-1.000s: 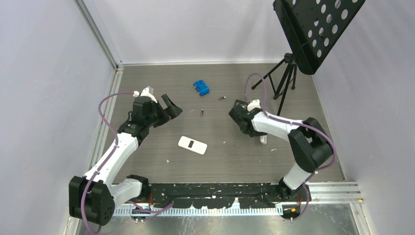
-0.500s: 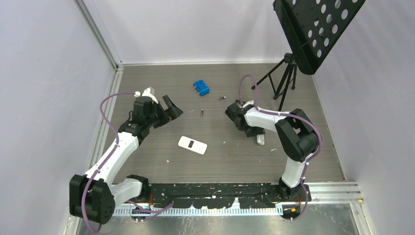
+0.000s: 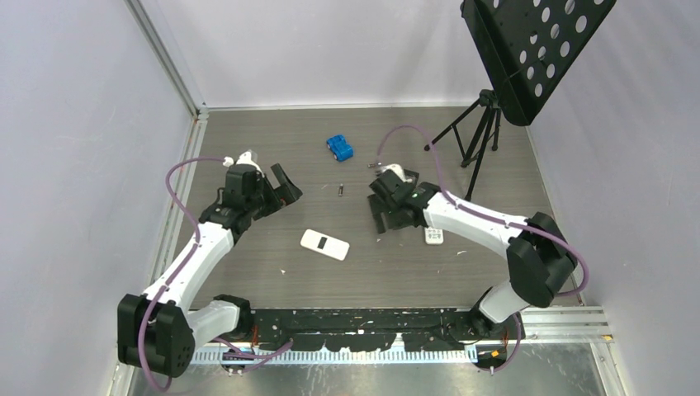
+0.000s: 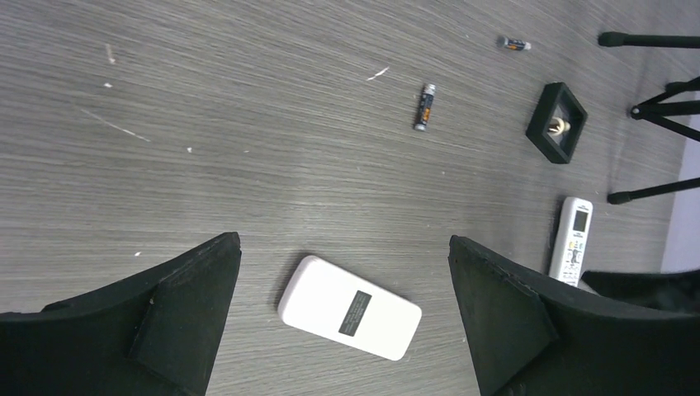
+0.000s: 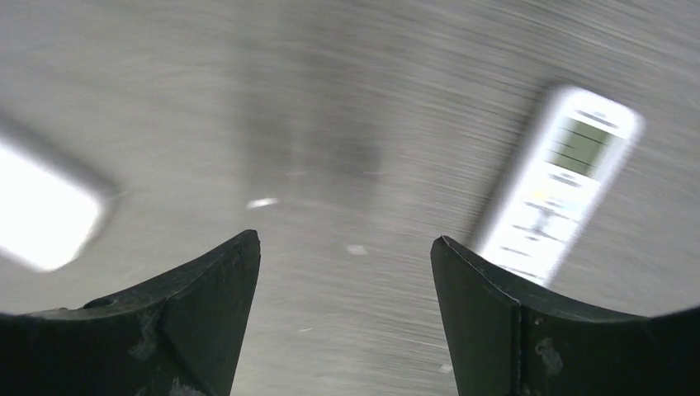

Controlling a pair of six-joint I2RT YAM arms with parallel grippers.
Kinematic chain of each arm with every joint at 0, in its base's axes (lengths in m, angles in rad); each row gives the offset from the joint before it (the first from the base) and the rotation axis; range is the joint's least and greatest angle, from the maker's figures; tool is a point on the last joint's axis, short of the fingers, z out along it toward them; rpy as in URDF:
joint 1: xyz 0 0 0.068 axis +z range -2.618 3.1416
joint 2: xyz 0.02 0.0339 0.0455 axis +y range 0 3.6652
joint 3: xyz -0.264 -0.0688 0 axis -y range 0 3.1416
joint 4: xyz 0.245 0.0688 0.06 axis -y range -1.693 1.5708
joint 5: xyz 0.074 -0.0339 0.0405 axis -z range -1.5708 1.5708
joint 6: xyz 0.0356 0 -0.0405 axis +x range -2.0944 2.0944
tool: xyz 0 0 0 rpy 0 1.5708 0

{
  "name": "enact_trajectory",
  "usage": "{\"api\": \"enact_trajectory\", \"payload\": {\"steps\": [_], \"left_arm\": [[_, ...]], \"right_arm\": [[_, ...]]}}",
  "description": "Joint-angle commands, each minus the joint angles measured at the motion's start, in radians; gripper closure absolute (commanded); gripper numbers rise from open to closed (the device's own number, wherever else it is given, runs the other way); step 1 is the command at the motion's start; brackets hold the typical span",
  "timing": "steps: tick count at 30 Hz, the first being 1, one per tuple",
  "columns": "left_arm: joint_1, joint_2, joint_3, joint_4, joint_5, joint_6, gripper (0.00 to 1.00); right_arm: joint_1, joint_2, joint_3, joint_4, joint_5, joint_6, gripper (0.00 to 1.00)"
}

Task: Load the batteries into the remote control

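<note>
Batteries lie loose on the grey surface. 1 is near the middle of the top view, and the other battery is a bit up and to the right. The remote control lies flat just below the middle of that view. Its small black patch faces up, and it is well apart from both batteries. It looks like no battery has gone in yet.

The left fingers are spread wide and hold nothing. In the left wrist view the remote control sits low between them, so I think this arm hangs there to come down and keep it from sliding.

The right fingers are also spread and hold nothing. The right wrist picture is blurry. A second small remote with a screen shows at its upper right. This arm reaches in close to the batteries, so it is likely the 1 to pick them up.
</note>
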Motion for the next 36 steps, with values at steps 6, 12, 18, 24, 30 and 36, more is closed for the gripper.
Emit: {"api": "enact_trajectory", "payload": {"steps": [6, 12, 18, 24, 30, 36], "left_arm": [[0.014, -0.066, 0.048, -0.087, -0.175, 0.03, 0.0], [0.046, -0.1, 0.052, -0.16, -0.212, 0.029, 0.0], [0.078, -0.138, 0.03, -0.178, -0.198, 0.016, 0.0], [0.089, -0.167, 0.028, -0.187, -0.184, 0.015, 0.0], [0.091, -0.197, 0.022, -0.188, -0.172, 0.011, 0.0], [0.091, -0.238, -0.028, -0.11, -0.06, 0.012, 0.01]], "right_arm": [[0.301, 0.137, 0.098, 0.382, -0.244, -0.174, 0.17], [0.354, 0.368, 0.268, 0.371, -0.114, -0.282, 0.17], [0.354, 0.442, 0.324, 0.373, -0.186, -0.344, 0.16], [0.337, 0.498, 0.384, 0.298, -0.301, -0.35, 0.21], [0.26, 0.517, 0.414, 0.238, -0.412, -0.204, 0.53], [0.23, 0.403, 0.36, 0.285, -0.216, -0.02, 0.62]]}}
